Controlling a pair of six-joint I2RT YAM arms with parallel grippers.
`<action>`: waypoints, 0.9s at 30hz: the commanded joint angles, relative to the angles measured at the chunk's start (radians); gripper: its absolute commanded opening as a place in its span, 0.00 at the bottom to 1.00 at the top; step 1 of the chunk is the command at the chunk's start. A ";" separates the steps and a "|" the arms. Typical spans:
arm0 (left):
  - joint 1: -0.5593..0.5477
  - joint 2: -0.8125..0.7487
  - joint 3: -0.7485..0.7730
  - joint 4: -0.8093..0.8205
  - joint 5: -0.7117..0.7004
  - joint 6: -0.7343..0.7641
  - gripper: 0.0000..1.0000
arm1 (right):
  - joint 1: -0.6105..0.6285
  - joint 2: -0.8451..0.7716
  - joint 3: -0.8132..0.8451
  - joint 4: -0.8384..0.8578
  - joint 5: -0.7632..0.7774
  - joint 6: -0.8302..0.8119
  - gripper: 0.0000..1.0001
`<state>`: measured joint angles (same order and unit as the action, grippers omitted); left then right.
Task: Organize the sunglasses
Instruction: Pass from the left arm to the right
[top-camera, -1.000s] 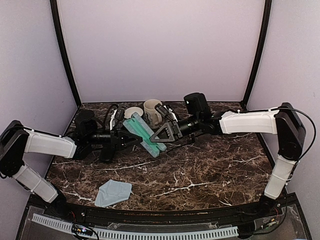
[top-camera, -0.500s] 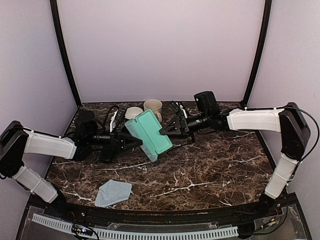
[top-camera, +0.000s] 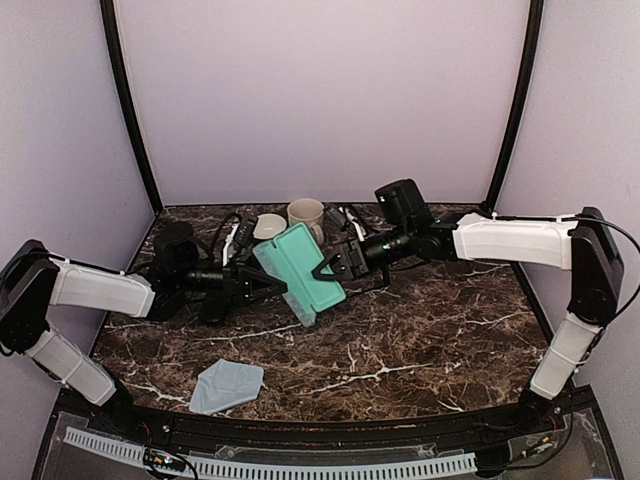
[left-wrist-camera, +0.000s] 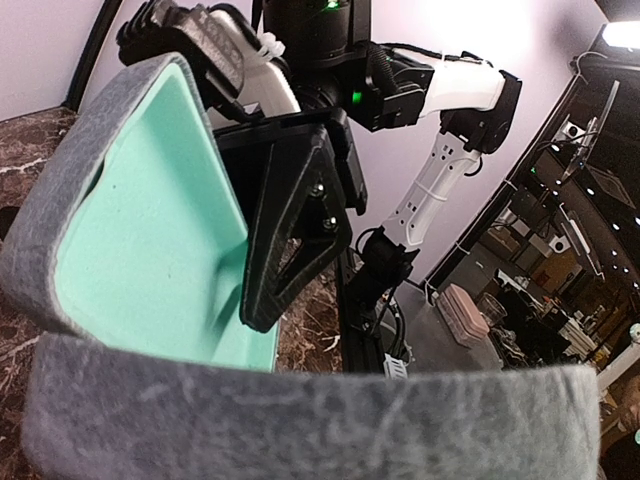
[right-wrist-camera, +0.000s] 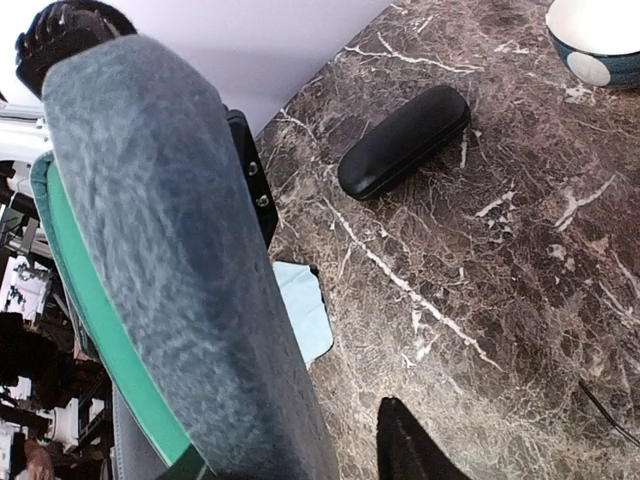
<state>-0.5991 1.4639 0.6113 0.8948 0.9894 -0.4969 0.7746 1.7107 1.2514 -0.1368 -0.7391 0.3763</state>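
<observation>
The grey-blue case (top-camera: 300, 272) is held tilted over the table's middle, its lid swung open with the teal lining (left-wrist-camera: 140, 230) showing. My left gripper (top-camera: 265, 286) is shut on its lower half (left-wrist-camera: 300, 420), which hides the fingers in the left wrist view. My right gripper (top-camera: 330, 266) straddles the lid's far edge, open. One finger (left-wrist-camera: 290, 225) lies against the lining, and the other finger (right-wrist-camera: 408, 448) stands just off the grey outside (right-wrist-camera: 170, 230). The thin dark shapes at the back left (top-camera: 228, 236) and behind my right gripper are parts of my arms.
A black oval case (right-wrist-camera: 405, 140) lies shut on the marble under my left arm. A bowl (top-camera: 266, 226) and a beige mug (top-camera: 305, 214) stand at the back. A light blue cloth (top-camera: 226, 385) lies near the front left edge.
The case's lid has swung wider open to show more of its teal lining. My right gripper let go, drew back right, then returned to the lid's edge with narrower jaws. The left arm held still.
</observation>
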 joint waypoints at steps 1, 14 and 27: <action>-0.006 0.009 0.041 0.008 0.015 0.021 0.00 | 0.030 -0.017 0.070 -0.075 0.099 -0.094 0.39; -0.006 0.043 0.048 -0.017 -0.005 0.028 0.04 | 0.053 -0.016 0.114 -0.188 0.208 -0.171 0.06; -0.005 0.047 -0.024 -0.099 -0.096 0.028 0.99 | 0.001 -0.039 0.169 -0.433 0.384 -0.285 0.00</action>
<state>-0.6128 1.5139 0.6266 0.8230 0.9298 -0.4896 0.8154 1.7107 1.4040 -0.4854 -0.4194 0.1116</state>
